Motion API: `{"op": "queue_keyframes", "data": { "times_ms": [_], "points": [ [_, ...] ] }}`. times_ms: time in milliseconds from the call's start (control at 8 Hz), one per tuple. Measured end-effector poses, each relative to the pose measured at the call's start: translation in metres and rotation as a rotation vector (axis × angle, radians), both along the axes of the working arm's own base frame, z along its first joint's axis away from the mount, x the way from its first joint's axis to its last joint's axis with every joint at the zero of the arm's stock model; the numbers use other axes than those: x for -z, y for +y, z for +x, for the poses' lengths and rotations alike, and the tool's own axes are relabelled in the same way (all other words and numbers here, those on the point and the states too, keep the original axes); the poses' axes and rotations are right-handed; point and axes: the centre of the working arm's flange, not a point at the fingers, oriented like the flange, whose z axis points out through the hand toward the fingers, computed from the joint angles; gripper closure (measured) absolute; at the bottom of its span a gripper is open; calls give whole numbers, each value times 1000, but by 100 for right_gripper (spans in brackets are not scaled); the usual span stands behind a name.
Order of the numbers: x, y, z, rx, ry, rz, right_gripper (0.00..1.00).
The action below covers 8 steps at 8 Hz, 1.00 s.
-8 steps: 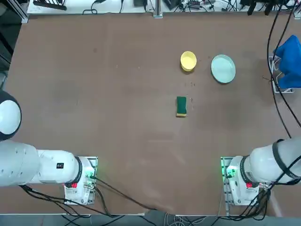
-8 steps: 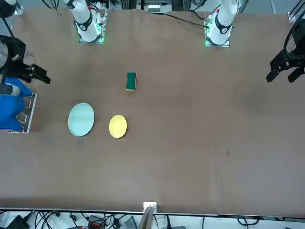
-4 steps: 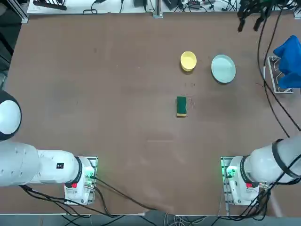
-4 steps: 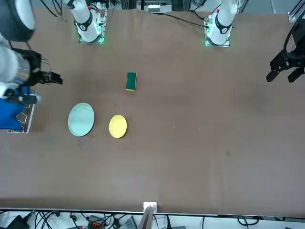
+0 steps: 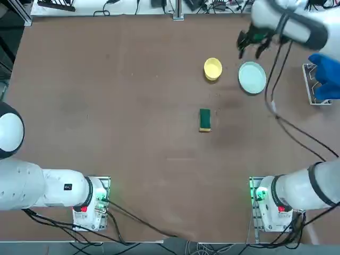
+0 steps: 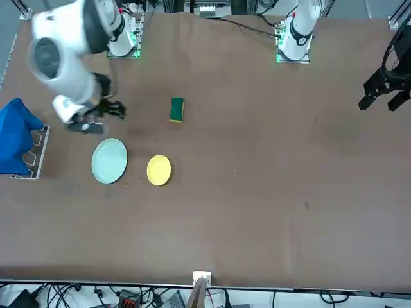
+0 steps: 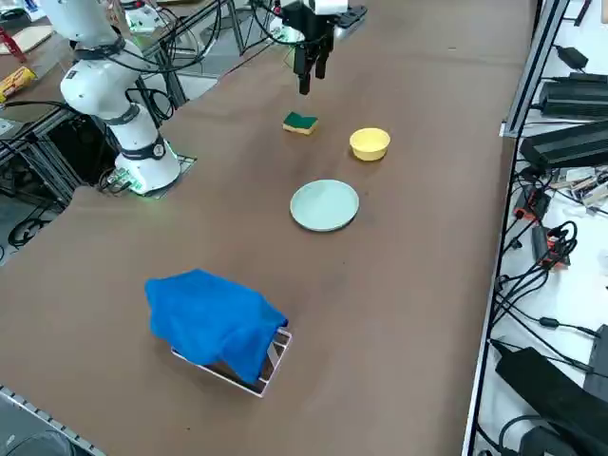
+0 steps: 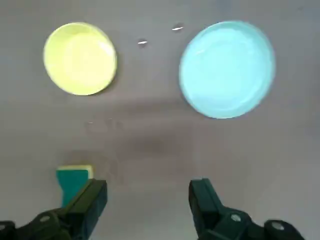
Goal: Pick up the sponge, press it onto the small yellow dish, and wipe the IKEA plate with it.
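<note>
While unlabelled sponge (image 5: 204, 120) lies untouched, right hand (image 8: 147, 197) hovers agape.

On the table (image 5: 106, 106), the small dish (image 5: 212, 68) and the plate (image 5: 252, 77) sit side by side toward the far edge from the robot, the dish to the plate's left. The sponge (image 5: 204, 119) lies apart from both, nearer the robot and almost in line with the dish. The right gripper (image 5: 250, 44), fingers spread and empty, hangs above the table, near both dishes.
</note>
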Motion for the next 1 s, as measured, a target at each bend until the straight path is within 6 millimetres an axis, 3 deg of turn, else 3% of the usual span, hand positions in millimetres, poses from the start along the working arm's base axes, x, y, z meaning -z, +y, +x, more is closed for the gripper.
{"op": "queue_keyframes", "data": {
  "times_ms": [250,1000],
  "points": [
    [47,41,-28,-7,-54,20,0],
    [148,119,-66,-50,-92,72,0]
  ]
}}
